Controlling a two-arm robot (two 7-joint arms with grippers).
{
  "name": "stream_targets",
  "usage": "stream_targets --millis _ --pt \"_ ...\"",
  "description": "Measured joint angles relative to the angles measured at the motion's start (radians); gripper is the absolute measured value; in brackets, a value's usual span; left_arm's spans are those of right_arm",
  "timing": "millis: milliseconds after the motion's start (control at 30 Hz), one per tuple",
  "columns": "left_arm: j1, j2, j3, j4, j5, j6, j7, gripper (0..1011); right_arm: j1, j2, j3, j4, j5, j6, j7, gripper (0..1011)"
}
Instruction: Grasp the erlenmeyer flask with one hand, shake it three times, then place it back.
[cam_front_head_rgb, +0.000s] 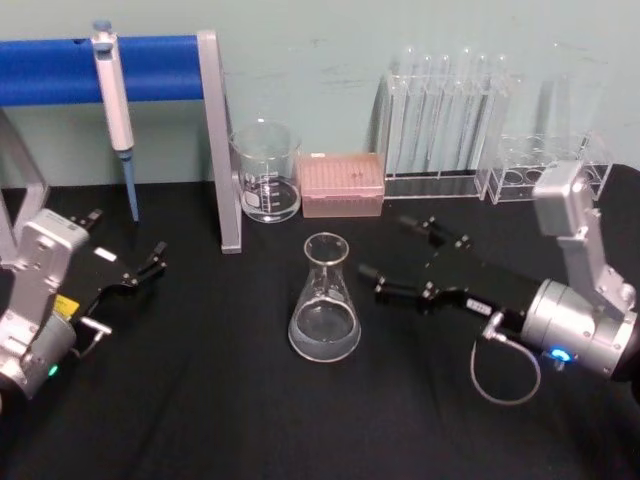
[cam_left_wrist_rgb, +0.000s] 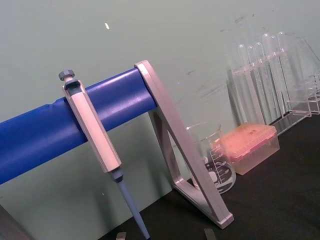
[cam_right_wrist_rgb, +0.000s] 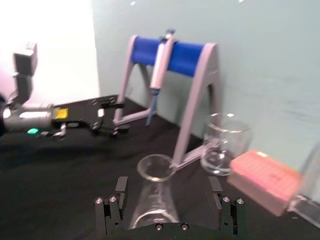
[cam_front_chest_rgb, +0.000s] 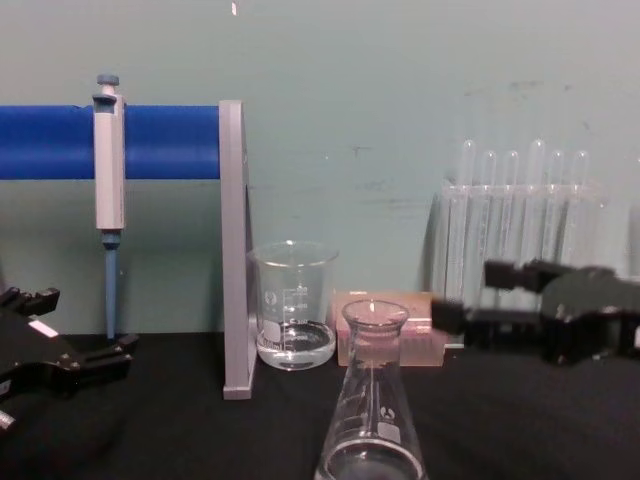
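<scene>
right gripper (cam_front_head_rgb: 398, 258) comes in from the bench's right edge, jaws spread wide, empty, just beside the erlenmeyer flask (cam_front_head_rgb: 324, 300) standing mid-bench. approach step, i'd say. next: slide the jaws around the neck, then close. left gripper (cam_front_head_rgb: 130, 268) idles near the left edge, jaws open.

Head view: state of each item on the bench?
Flask: upright on the table, not gripped, a little clear liquid at the bottom.
Right tool: open, beside the flask, fingers not touching it.
Left tool: open, idle at the table's left.
Beaker: upright, some liquid inside.
Pipette: hanging on the blue stand.
Test tubes: upright in the rack.
</scene>
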Motion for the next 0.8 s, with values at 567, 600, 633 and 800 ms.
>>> stream_targets --millis 567,600,633,800 --pt "0.0 0.0 0.0 0.0 0.0 0.0 0.0 1001 0.003 -0.123 0.057 0.07 -0.08 -0.042 -0.224 1000" --pt "0.0 0.0 0.0 0.0 0.0 0.0 0.0 1001 0.006 -0.138 0.057 0.089 -0.097 -0.049 -0.245 1000" --pt "0.0 0.0 0.0 0.0 0.0 0.0 0.0 1001 0.007 -0.144 0.057 0.096 -0.104 -0.052 -0.253 1000" --pt "0.0 0.0 0.0 0.0 0.0 0.0 0.0 1001 0.018 -0.183 0.056 0.156 -0.152 -0.069 -0.298 1000"
